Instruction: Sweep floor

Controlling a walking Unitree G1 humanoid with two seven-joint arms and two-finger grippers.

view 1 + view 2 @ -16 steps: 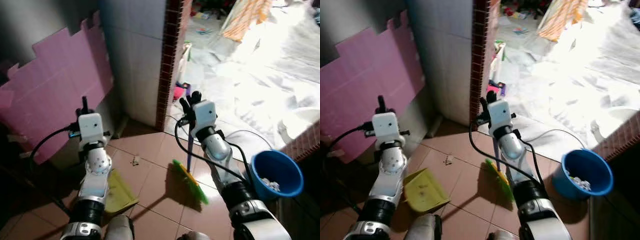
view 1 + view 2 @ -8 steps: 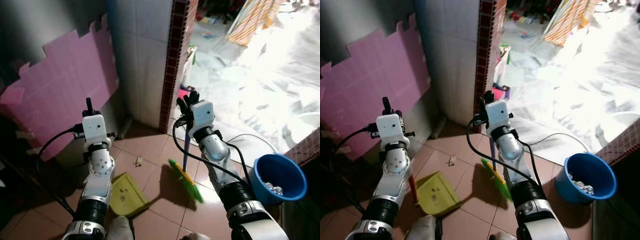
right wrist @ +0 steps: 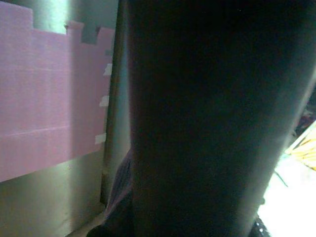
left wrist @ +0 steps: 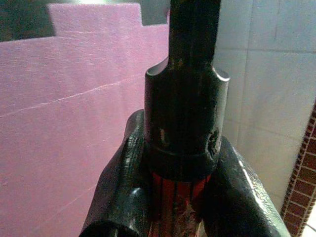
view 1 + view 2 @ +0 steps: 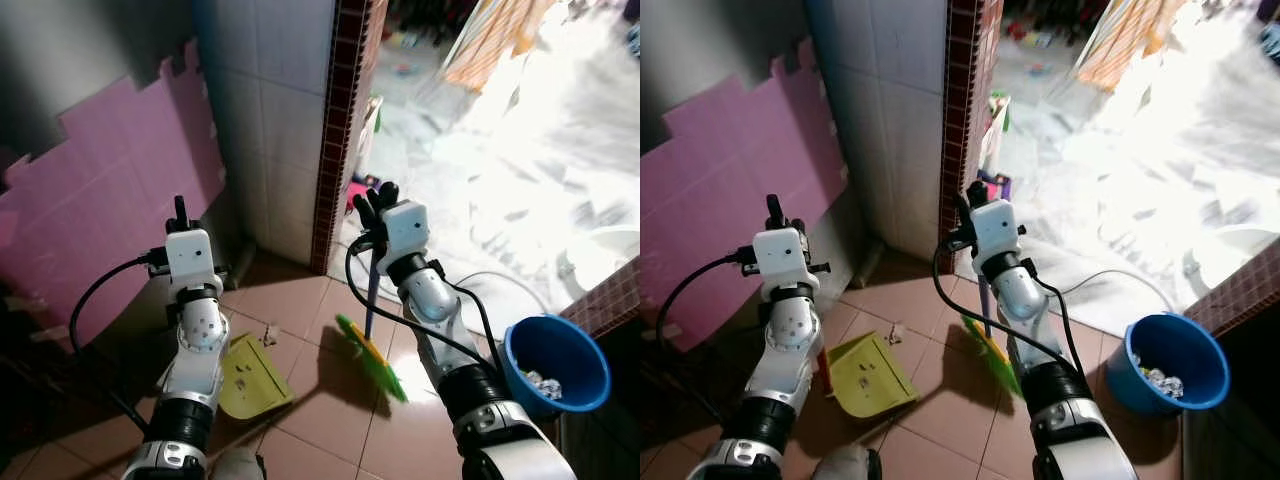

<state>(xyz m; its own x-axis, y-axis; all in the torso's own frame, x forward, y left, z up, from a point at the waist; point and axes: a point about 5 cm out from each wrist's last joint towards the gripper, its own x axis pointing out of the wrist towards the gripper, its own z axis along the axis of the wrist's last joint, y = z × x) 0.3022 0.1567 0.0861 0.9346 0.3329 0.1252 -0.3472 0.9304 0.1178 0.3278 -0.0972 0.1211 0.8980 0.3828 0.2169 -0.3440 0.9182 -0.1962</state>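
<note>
My left gripper (image 5: 179,214) is shut on the black-and-red handle (image 4: 182,129) of a yellow-green dustpan (image 5: 247,373). The dustpan rests on the terracotta tile floor below my left arm. My right gripper (image 5: 373,204) is raised and shut on the purple stick (image 5: 370,300) of a broom. The broom's green and yellow head (image 5: 370,356) touches the floor between my arms. A small scrap of debris (image 5: 268,335) lies just beyond the dustpan's far edge, left of the broom head.
A blue bucket (image 5: 556,364) holding crumpled rubbish stands at the right by a low brick ledge. A pink foam board (image 5: 100,220) leans at the left. Ahead is a tiled pillar with a brick edge (image 5: 341,130), and past it a bright littered area and a white cable (image 5: 485,280).
The whole view has shifted with the camera. The dustpan's far edge now lies closer to the scrap. Both grippers keep their holds.
</note>
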